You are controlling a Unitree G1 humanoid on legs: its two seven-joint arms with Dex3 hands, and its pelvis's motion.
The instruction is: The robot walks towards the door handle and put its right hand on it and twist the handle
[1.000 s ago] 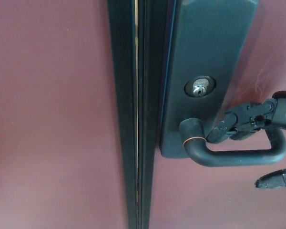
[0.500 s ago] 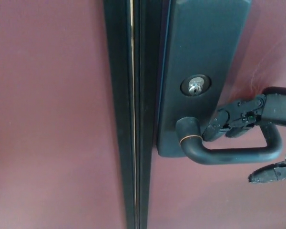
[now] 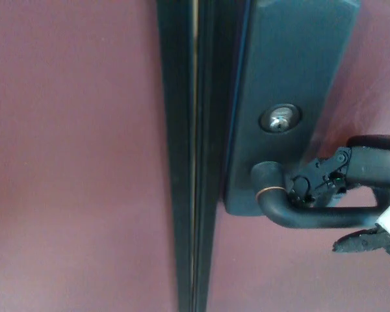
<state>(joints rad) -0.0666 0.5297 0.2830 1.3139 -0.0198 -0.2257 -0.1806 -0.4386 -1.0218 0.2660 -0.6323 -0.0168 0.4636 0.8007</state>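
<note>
Looking down at the maroon door [image 3: 78, 162], the dark lever handle [image 3: 315, 218] sat low on the black backplate [image 3: 292, 71], with its thin copper ring [image 3: 268, 190] near the pivot and the silver keyhole [image 3: 279, 119] just above it. The right hand [image 3: 351, 195] came in from the right edge and was on the lever. Its upper fingers [image 3: 315, 182] were curled down over the top of the bar right beside the pivot, touching it, and another finger [image 3: 361, 242] sat below the bar near the picture's right edge. So the hand was still open around the handle, with the lower finger clear of the bar.

Compared with half a second earlier, the upper fingers had slid further in along the lever toward the pivot and tucked down onto it, where before they were stretched out and only reaching the plate's edge. The lower finger had come up closer under the bar too. The handle itself looked about as level as before, so no obvious twist. The whole picture also shifted a bit to the right and down, so that's the camera moving, not the door.

The black door frame strip [image 3: 195, 156] ran top to bottom just left of the backplate, with a thin bright line down its middle. Left hand didn't show up anywhere in the shot.
</note>
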